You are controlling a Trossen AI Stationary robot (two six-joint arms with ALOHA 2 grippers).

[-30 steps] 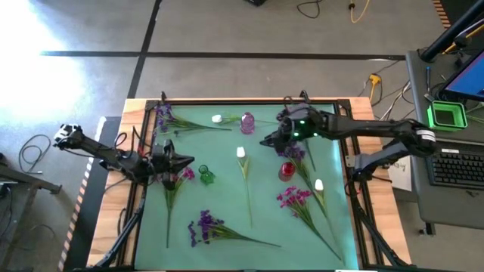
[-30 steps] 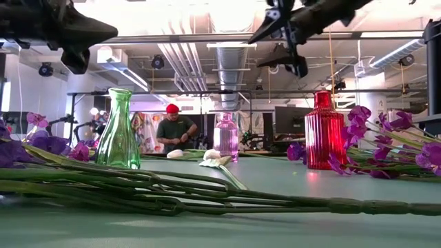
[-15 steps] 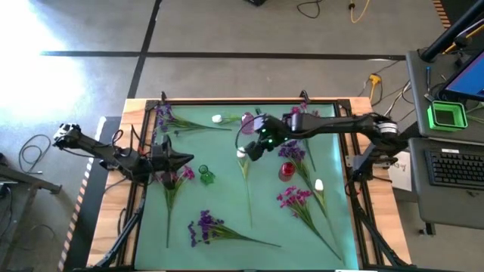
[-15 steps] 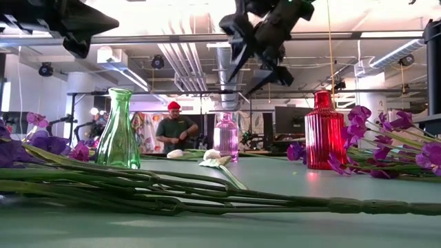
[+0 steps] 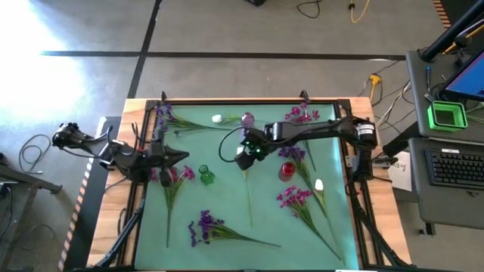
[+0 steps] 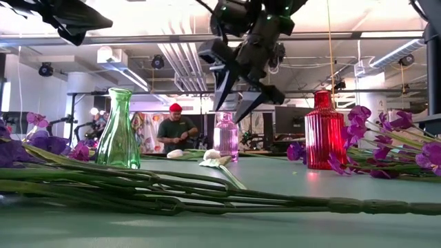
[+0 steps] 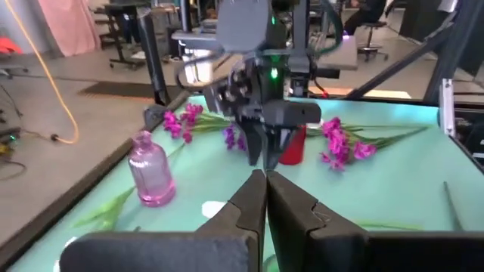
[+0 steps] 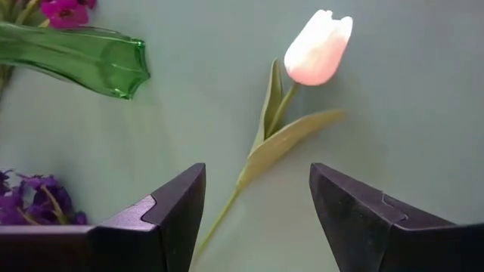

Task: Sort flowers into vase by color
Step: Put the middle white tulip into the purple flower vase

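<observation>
- left gripper (image 5: 184, 157) at left side of the teal-green table mat (image 5: 227, 211), fingers clenched together, nothing held; sits above the bloom end of a magenta-pink flower stem (image 5: 171, 198) lying on the mat
- purple flower cluster with long green stem (image 5: 175, 121) lies at the far left corner of the mat
- second purple cluster on a green stem (image 5: 215, 228) lies at near left-centre
- clear green glass vase (image 5: 205, 175) stands just right of the left gripper, empty; tall and narrow-necked in low view (image 6: 118, 131)
- small white bud (image 5: 217, 119) lies at the far edge, near the pale pink glass bottle vase (image 5: 247, 120)
- right gripper (image 5: 243, 155) at mid-table, jaws part open, nothing between them; hovers over the white tulip bud (image 8: 318, 47) with pale green stem, bud seen between the fingers in right wrist view, not touched
- red ribbed glass vase (image 5: 286, 171) stands right of the right gripper, empty
- purple blooms (image 5: 293, 152) lie just beside the red vase on its far side
- magenta-pink cluster (image 5: 301, 115) lies at the far right
- another white bud (image 5: 319, 185) and a magenta-pink spray (image 5: 293, 198) lie near right of the vase
- person in a red cap (image 6: 172, 128) stands in the room behind the table
</observation>
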